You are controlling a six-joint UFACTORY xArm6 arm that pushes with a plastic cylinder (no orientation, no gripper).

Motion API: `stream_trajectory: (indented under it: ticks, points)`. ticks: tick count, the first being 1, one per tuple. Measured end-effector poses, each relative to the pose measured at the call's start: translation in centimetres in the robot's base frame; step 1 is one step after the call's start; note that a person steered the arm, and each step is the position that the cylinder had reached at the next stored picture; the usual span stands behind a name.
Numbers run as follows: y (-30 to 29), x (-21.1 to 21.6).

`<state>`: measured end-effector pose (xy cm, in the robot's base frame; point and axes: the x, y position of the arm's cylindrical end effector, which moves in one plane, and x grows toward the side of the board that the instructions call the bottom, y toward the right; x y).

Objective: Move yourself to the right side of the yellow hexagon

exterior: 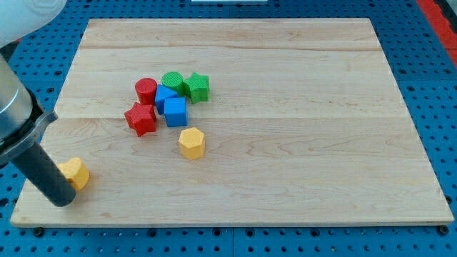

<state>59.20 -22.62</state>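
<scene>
The yellow hexagon (pixel 191 142) lies on the wooden board (pixel 285 107), left of centre and just below the cluster of blocks. My tip (pixel 63 200) rests on the board near its bottom left corner, far to the left of the yellow hexagon. A second yellow block (pixel 76 173), shape unclear, sits right against the rod, just above and to the right of the tip.
A cluster sits above the hexagon: a red star (pixel 141 118), a red cylinder (pixel 146 90), a blue cube (pixel 176 111), another blue block (pixel 163 95), a green cylinder (pixel 172 80) and a green star (pixel 196 87). Blue pegboard (pixel 428 57) surrounds the board.
</scene>
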Motion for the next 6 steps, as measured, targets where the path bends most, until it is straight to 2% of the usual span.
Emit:
stream_trajectory:
  ticks: [1, 2, 3, 5, 6]
  points:
    - [10.2, 1.3]
    - [17.9, 1.2]
    - [23.0, -2.0]
    - [27.2, -8.8]
    - [26.9, -9.9]
